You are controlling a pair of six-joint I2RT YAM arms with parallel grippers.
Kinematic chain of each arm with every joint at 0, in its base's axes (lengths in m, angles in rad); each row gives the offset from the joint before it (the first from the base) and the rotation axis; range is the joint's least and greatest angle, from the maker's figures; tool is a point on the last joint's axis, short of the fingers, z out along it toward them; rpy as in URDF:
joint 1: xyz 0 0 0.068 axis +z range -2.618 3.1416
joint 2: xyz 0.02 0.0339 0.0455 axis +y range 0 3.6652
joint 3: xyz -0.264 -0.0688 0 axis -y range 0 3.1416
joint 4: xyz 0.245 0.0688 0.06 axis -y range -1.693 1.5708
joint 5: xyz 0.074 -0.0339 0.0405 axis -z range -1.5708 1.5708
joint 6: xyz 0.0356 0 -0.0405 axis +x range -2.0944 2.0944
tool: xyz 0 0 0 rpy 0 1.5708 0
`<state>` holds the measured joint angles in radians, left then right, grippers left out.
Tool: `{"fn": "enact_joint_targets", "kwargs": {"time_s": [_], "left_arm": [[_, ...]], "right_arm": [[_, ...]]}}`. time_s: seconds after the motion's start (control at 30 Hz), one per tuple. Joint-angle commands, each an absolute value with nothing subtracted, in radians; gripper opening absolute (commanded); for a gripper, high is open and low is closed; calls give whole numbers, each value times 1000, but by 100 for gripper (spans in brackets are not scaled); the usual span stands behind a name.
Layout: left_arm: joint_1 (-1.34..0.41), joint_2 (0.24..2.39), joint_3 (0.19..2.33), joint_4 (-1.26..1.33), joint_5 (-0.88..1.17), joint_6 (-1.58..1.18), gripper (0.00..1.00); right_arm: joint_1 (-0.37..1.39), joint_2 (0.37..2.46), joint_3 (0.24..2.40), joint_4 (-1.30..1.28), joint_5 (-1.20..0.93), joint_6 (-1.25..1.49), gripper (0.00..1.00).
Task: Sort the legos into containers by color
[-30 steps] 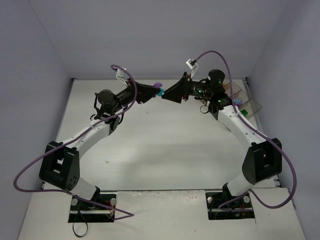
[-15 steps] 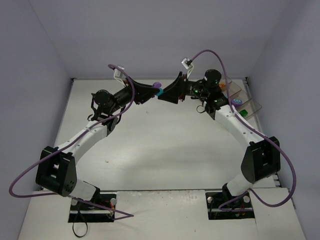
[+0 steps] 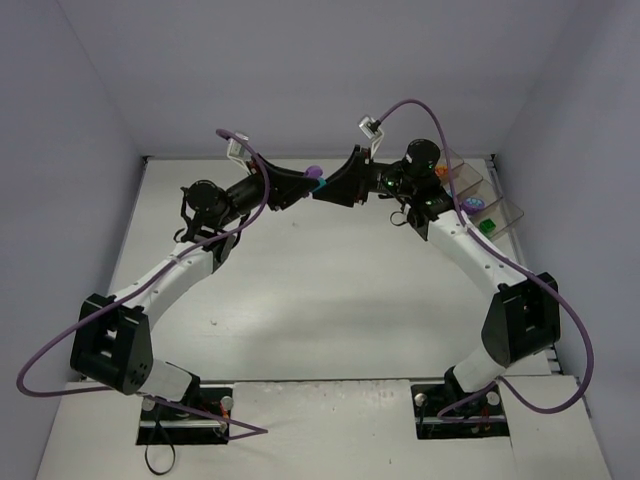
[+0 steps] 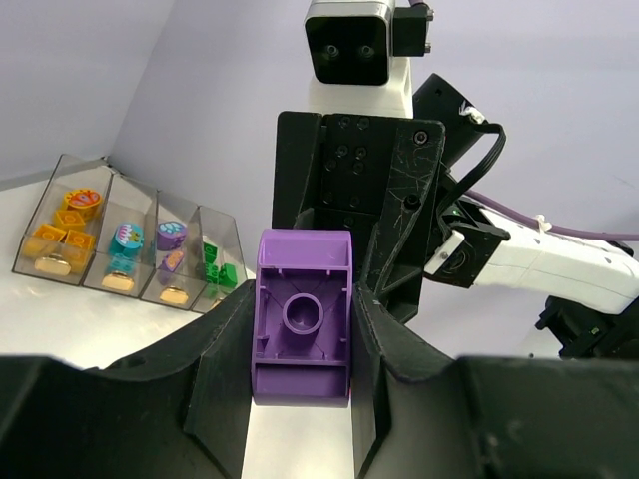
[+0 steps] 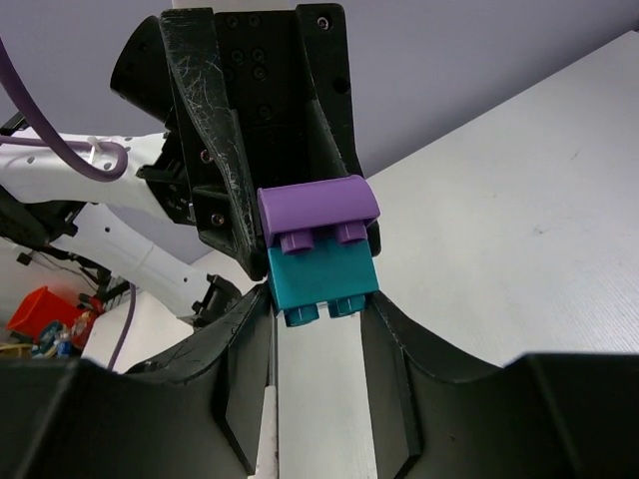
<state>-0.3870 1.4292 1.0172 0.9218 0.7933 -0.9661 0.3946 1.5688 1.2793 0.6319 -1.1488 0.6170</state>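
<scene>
Clear smoky-brown plastic bins (image 3: 470,175) at two o'clock hold sorted bricks (image 4: 72,212); left gripper (image 4: 300,304) clamps a purple plastic brick (image 4: 303,324), right gripper (image 5: 319,299) pinches the joined teal plastic brick (image 5: 321,277) (both unsorted).

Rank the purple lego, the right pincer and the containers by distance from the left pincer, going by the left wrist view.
1. Purple lego, clamped in the left pincer.
2. Right pincer, straight ahead just behind that lego, gripping the teal lego.
3. Containers, far back on the left.
</scene>
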Motion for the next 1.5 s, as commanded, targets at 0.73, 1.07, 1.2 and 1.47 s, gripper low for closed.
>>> {"fn": "enact_joint_targets", "kwargs": {"time_s": [0.73,1.07,1.2,1.47], "left_arm": [[-359,1341,1049,918,834,-925,11],[-360,1129,1016,203,743,-454,11],[-361,1060,971,130,700,-393,11],[-361,991,923,57,667,-351,11]], "right_arm": [[161,1416,1064,346,-968,279,0],[-89,1459,1175,63,-227,241,0],[-118,1607,1281,37,-216,212,0],[-124,1837,1442,32,-261,190,5]]}}
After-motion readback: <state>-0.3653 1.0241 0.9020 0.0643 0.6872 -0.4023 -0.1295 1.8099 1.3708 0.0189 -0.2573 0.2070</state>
